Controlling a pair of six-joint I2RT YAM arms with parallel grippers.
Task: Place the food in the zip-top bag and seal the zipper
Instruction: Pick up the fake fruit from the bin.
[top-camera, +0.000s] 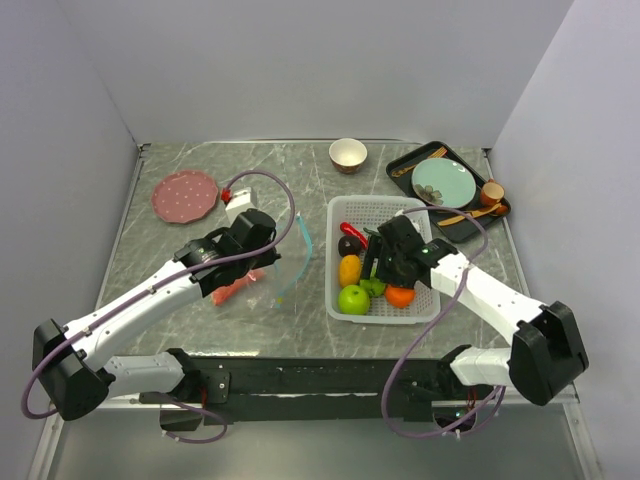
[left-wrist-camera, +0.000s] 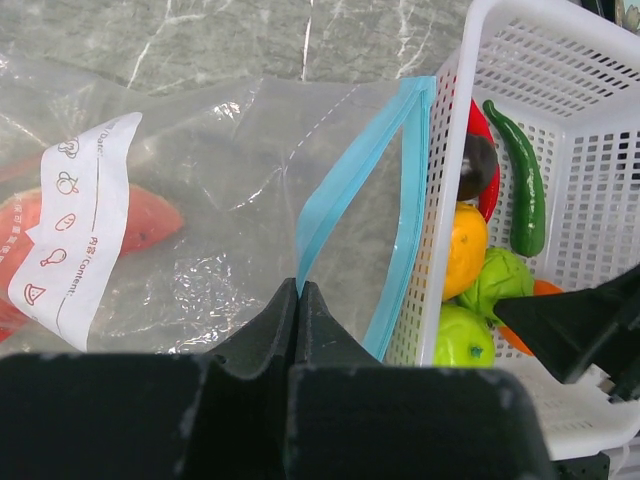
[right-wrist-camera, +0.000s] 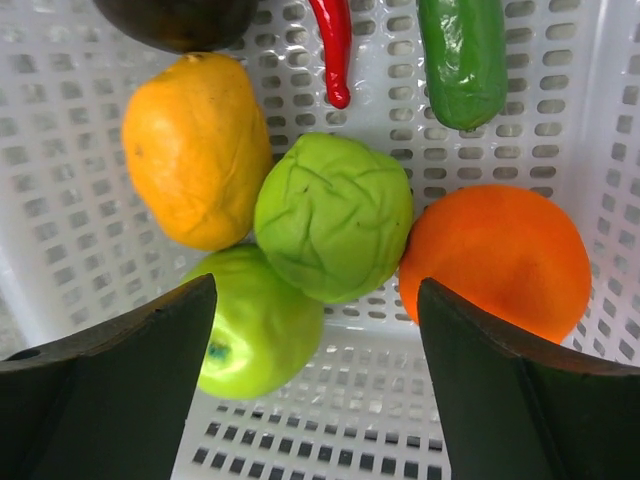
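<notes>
The clear zip-top bag (top-camera: 268, 270) lies left of the white basket (top-camera: 432, 308), its mouth open. My left gripper (left-wrist-camera: 300, 287) is shut on the middle of one side of the teal-blue zipper (left-wrist-camera: 352, 185), and it also shows in the top view (top-camera: 272, 260). A watermelon slice (left-wrist-camera: 140, 222) lies inside the bag. My right gripper (right-wrist-camera: 315, 300) is open and empty, low over the basket (right-wrist-camera: 380, 410). Between its fingers are a green apple (right-wrist-camera: 265, 325), a wrinkled green piece (right-wrist-camera: 335, 215) and an orange (right-wrist-camera: 495, 255). A yellow lemon (right-wrist-camera: 195, 150), red chili (right-wrist-camera: 335, 50), green pepper (right-wrist-camera: 462, 55) and dark brown piece (right-wrist-camera: 180, 15) lie beyond.
A pink plate (top-camera: 184, 195) sits at the back left and a small bowl (top-camera: 347, 154) at the back middle. A black tray (top-camera: 405, 165) at the back right holds a teal plate (top-camera: 444, 182), utensils and a small cup (top-camera: 492, 190). The basket stands just clear of the bag's mouth.
</notes>
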